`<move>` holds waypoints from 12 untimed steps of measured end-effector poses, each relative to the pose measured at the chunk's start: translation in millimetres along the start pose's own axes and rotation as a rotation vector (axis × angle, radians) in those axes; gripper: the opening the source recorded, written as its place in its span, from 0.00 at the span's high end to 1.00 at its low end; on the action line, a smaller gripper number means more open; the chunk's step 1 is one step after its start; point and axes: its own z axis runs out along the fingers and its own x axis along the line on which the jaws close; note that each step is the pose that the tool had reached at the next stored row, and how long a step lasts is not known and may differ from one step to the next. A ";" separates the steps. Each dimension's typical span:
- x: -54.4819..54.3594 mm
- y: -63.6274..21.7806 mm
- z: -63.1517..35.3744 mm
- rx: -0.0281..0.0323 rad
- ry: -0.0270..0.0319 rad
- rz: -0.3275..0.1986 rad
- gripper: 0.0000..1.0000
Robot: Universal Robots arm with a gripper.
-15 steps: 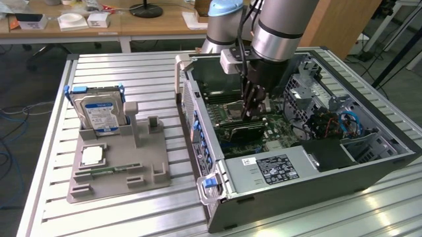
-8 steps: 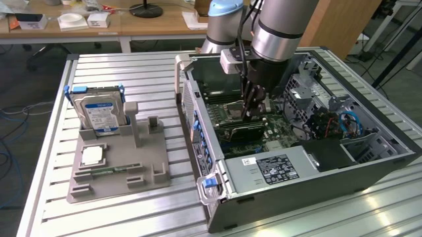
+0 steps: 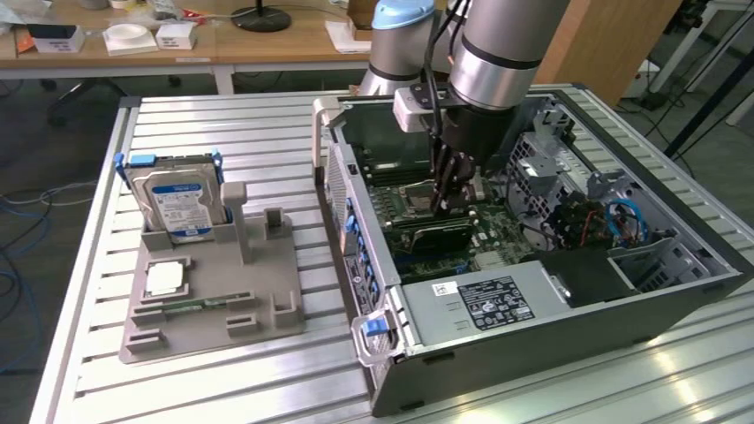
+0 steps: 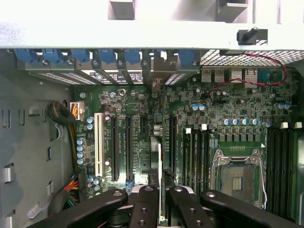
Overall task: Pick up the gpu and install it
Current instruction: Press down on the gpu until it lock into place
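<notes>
- Step in hand: seating the gpu (image 4: 160,164). It stands on edge in a motherboard (image 4: 218,109) slot beside the CPU socket (image 4: 237,173), with the memory slots (image 4: 194,152) between them.
- The pincer (image 4: 160,192) straddles the card's top edge. I cannot tell whether it is clamped on the card or standing just free of it.
- In the exterior view the pincer (image 3: 454,199) reaches deep into the computer case (image 3: 566,353), just beside the CPU socket.
- My judgement: the card looks nearly or fully home. Any further move calls for straight travel in the card's own plane, with no twist.
- Room is tight. Memory slots lie on the socket side, empty expansion slots on the far side, and the case walls and power supply (image 3: 495,300) are near. The only open way is upward.
</notes>
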 end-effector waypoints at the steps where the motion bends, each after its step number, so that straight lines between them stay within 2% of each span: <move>1: 0.0 0.0 0.0 0.0000 0.0001 0.000 0.83; 12: 1.4 0.5 0.1 0.0001 -0.0002 0.000 0.83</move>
